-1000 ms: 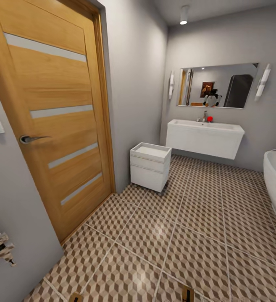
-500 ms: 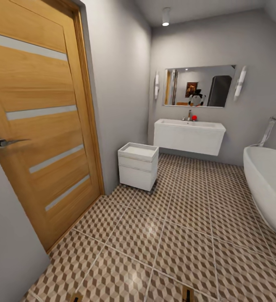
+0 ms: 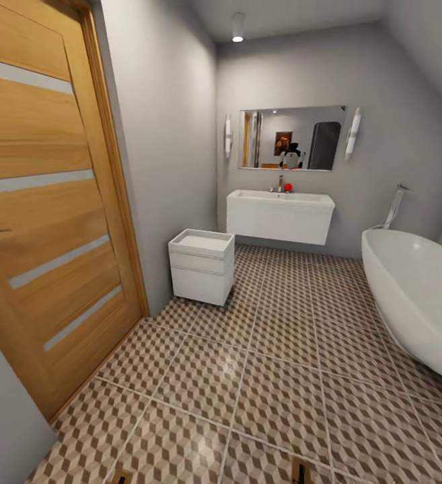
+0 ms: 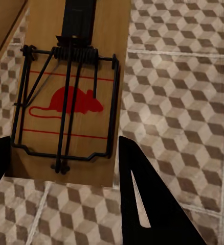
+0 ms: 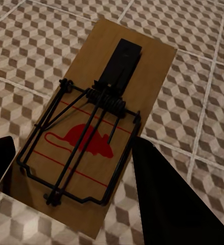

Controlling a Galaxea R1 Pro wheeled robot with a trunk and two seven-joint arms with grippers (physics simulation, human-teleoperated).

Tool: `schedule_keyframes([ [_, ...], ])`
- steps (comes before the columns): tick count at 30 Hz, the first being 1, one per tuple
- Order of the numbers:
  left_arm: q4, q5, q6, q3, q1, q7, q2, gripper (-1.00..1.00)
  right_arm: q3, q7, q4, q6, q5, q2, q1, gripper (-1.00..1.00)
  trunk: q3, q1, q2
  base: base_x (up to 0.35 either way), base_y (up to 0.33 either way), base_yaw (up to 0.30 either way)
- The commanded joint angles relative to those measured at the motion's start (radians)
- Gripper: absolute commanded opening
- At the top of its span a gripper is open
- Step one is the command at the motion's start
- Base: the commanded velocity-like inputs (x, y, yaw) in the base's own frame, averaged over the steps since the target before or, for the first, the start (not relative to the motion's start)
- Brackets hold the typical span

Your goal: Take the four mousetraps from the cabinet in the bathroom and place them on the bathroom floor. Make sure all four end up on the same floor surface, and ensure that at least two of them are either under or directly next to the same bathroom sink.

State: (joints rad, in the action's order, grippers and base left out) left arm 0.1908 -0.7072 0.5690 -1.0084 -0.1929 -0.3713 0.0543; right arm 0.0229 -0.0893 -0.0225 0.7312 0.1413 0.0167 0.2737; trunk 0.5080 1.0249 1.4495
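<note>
In the left wrist view a brown wooden mousetrap with a red mouse mark and a black wire bar sits between my left gripper's dark fingers, above the cube-patterned bathroom floor. A second mousetrap is gripped the same way by my right gripper. In the head view the ends of both traps poke in at the bottom edge. The white sink with its chrome tap hangs on the far wall. The cabinet is in view.
A wooden door stands close on the left. A small white drawer unit sits by the left wall before the sink. A white bathtub runs along the right side. Tiled floor stretches between them toward the sink.
The camera has swung right and moved on: the door and sink slid left in the picture and the bathtub came further into view. Both traps stay at the bottom edge.
</note>
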Motion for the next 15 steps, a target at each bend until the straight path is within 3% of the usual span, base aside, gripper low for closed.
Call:
schedule_keyframes([
  [1, 0.002, 0.001, -0.001, -0.009, 0.000, -0.014, 0.001, -1.00, 0.002, -0.003, 0.001, 0.002, 0.006, 0.000, 0.001, -1.00, 0.001, 0.000, 0.001, 0.078, 0.000, -0.204],
  [11, 0.002, 0.001, -0.001, -0.009, 0.000, -0.014, -0.002, -1.00, 0.002, -0.003, 0.001, 0.002, 0.006, 0.000, 0.001, -1.00, 0.005, 0.000, 0.001, 0.085, 0.000, -0.203],
  [15, 0.002, 0.001, -0.001, -0.009, 0.000, -0.014, -0.002, -1.00, 0.002, -0.003, 0.001, 0.002, 0.006, 0.000, 0.001, -1.00, 0.007, 0.000, 0.001, 0.201, -0.031, -0.192],
])
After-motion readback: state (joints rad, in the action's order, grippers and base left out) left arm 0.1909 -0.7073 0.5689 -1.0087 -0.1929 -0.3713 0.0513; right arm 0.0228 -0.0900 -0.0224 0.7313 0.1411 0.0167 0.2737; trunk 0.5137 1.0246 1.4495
